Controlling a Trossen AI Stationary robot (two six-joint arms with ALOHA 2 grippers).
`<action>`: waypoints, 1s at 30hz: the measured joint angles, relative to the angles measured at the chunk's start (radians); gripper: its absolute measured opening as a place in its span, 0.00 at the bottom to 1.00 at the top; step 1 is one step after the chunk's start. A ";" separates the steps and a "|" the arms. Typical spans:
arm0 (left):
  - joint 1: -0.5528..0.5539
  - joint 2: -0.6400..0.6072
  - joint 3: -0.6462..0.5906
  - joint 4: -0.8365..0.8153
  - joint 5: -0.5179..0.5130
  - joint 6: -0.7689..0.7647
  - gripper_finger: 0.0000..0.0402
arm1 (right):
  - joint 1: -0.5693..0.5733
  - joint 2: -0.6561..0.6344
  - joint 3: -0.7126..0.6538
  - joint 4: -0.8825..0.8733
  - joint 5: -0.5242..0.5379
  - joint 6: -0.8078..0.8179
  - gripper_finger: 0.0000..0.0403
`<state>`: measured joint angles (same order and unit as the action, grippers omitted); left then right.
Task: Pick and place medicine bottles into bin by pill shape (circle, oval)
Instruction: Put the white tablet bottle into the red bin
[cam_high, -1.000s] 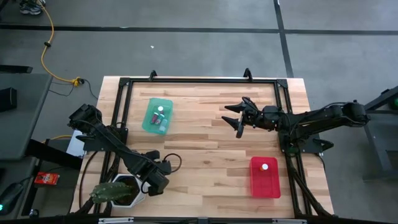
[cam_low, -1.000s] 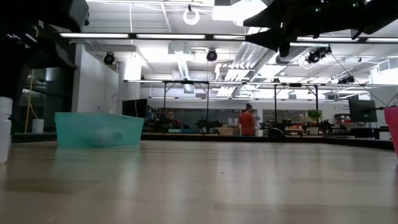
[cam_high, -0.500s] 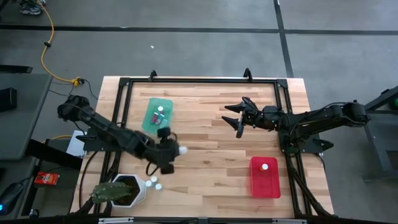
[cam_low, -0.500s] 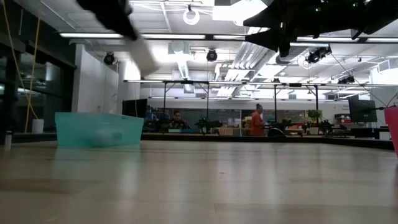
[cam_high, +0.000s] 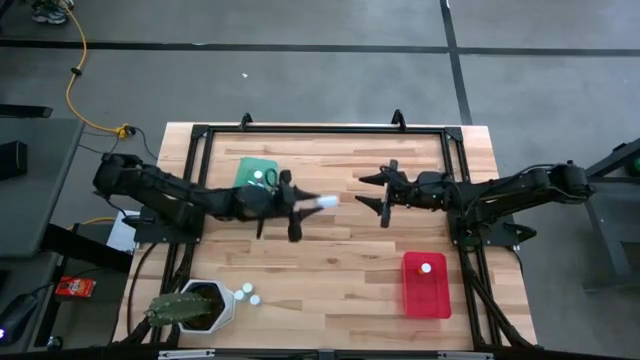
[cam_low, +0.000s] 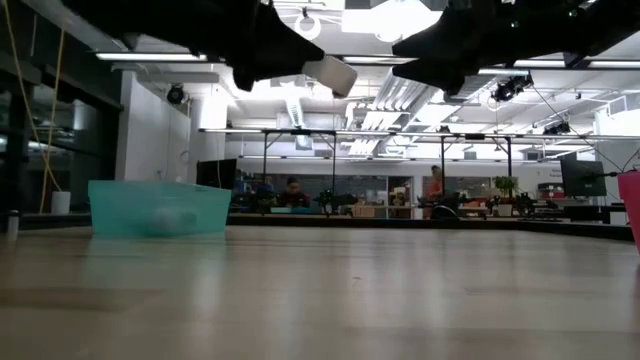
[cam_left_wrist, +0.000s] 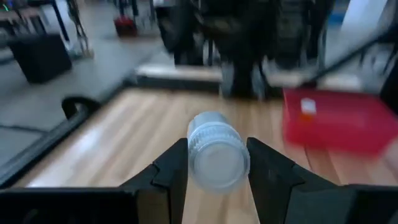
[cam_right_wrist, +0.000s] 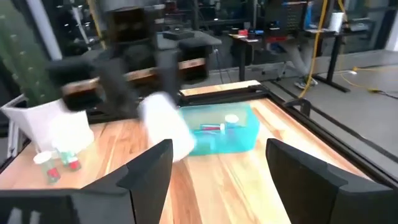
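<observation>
**Left arm carrying a bottle over the bench**

The left gripper (cam_high: 300, 205) is clamping a small translucent medicine bottle with a white cap (cam_high: 323, 202) between its dark fingers (cam_left_wrist: 171, 171), holding it in the air over the middle of the wooden bench (cam_high: 340, 260). The right gripper (cam_high: 378, 195) is hovering near it, jaws spread wide and holding nothing. A teal plastic bin (cam_high: 248, 172) with bottles inside is sitting toward the far left of the bench. A red plastic bin (cam_high: 426, 288) near the near right corner is holding one white-capped bottle (cam_high: 426, 267). Three more bottles (cam_high: 249, 294) are standing just beside a white hexagonal pot with a green cactus (cam_high: 190, 306) at the near left corner.
</observation>
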<state>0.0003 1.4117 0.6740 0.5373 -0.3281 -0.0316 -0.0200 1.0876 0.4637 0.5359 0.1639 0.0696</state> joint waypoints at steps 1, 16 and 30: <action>0.021 0.000 -0.027 0.070 0.024 -0.004 0.30 | 0.000 0.000 0.000 -0.003 -0.011 -0.011 0.62; 0.102 0.000 -0.137 0.341 0.272 -0.115 0.30 | 0.001 0.097 0.000 0.119 -0.110 -0.135 0.62; 0.102 0.000 -0.137 0.343 0.266 -0.096 0.30 | 0.001 0.329 0.157 0.183 -0.189 -0.175 0.62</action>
<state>0.1024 1.4117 0.5373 0.8806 -0.0618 -0.1272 -0.0191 1.4166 0.6204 0.7186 -0.0253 -0.1055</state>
